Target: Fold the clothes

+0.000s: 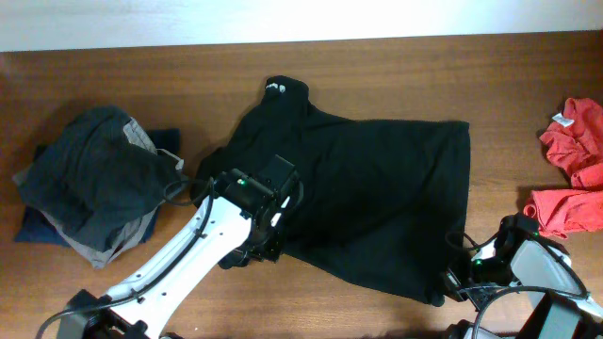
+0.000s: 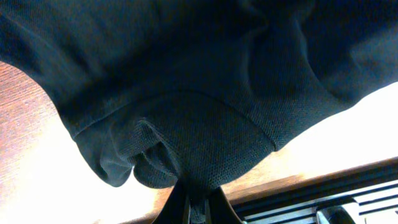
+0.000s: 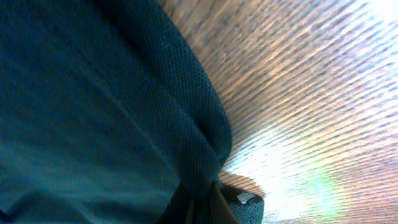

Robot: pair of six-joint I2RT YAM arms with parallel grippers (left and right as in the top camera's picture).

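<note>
Black shirt (image 1: 377,179) lies across the table (image 1: 94,75). Left fingers (image 2: 176,208) clamp its near-edge hem; right fingers (image 3: 239,208) clamp its near-right corner.

A robot lab bench: wooden table (image 1: 396,75) strewn with clothes (image 1: 377,188)

no legible text; white tag (image 1: 562,120) on the red garment (image 1: 577,146) seems unreadably small.
</note>
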